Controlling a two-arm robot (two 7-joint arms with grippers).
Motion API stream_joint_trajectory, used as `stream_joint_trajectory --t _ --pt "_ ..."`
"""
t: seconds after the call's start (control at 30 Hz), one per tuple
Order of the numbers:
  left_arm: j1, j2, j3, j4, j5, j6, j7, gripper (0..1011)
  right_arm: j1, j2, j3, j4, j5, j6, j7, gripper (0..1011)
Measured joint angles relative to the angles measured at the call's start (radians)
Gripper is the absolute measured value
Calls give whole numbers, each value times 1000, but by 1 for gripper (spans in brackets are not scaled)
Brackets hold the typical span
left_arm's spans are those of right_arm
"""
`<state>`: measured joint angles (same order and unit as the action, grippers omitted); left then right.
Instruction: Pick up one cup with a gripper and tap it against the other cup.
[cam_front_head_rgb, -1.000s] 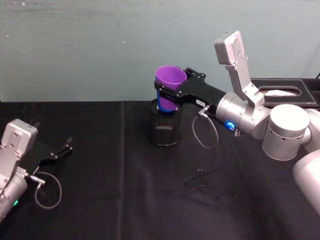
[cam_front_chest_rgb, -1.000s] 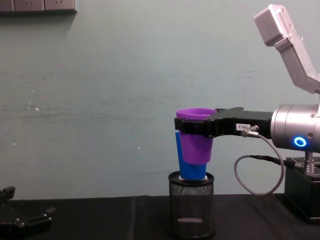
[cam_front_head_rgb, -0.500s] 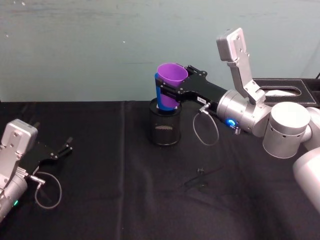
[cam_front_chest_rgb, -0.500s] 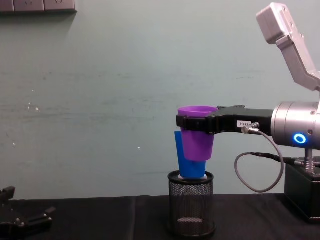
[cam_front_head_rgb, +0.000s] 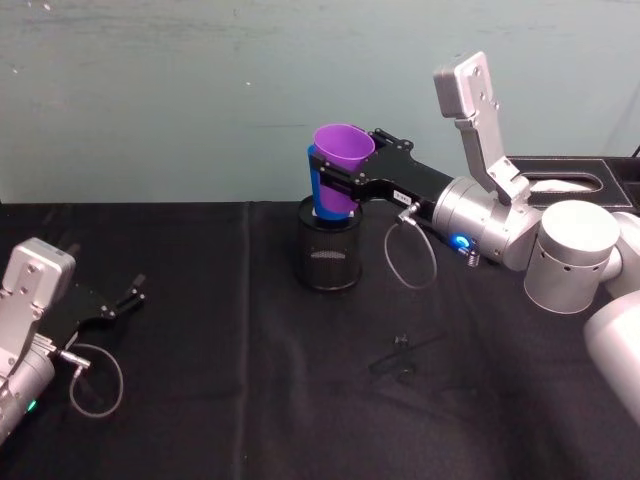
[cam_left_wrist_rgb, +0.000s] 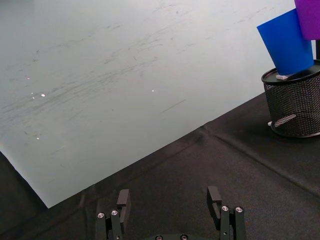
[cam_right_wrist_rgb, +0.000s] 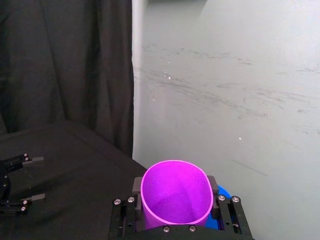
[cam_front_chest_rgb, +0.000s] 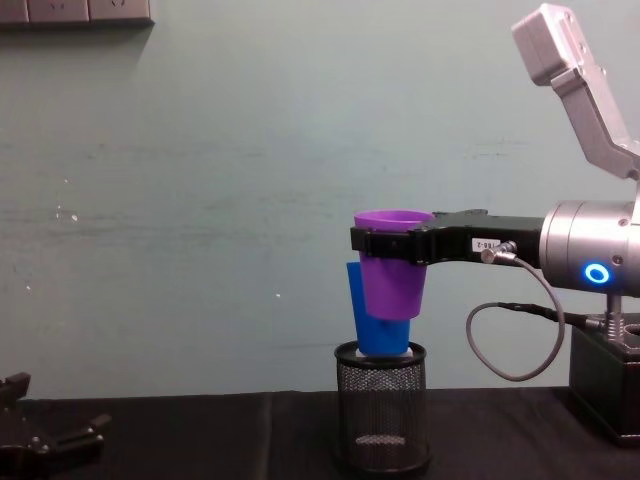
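Jaws of the right gripper (cam_front_chest_rgb: 378, 243) are clenched around the purple tumbler (cam_front_chest_rgb: 393, 288) just under its rim, holding it upright above the black wire-mesh pen holder (cam_front_chest_rgb: 380, 412). The blue tumbler (cam_left_wrist_rgb: 287, 44) stands on top of that holder, the purple one close beside it; whether they touch I cannot tell. Pickup looks done, the tap unconfirmed. The left gripper (cam_left_wrist_rgb: 170, 200) rests spread, well left of the holder.
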<state>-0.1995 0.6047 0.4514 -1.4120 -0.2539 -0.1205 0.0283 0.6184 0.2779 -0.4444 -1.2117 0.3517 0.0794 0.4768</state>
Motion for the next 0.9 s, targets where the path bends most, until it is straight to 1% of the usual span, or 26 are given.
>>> stream_joint_trajectory --t 0.9 --pt "0 0 0 0 0 0 0 1000 -3 2 -1 -3 -2 -1 0 736"
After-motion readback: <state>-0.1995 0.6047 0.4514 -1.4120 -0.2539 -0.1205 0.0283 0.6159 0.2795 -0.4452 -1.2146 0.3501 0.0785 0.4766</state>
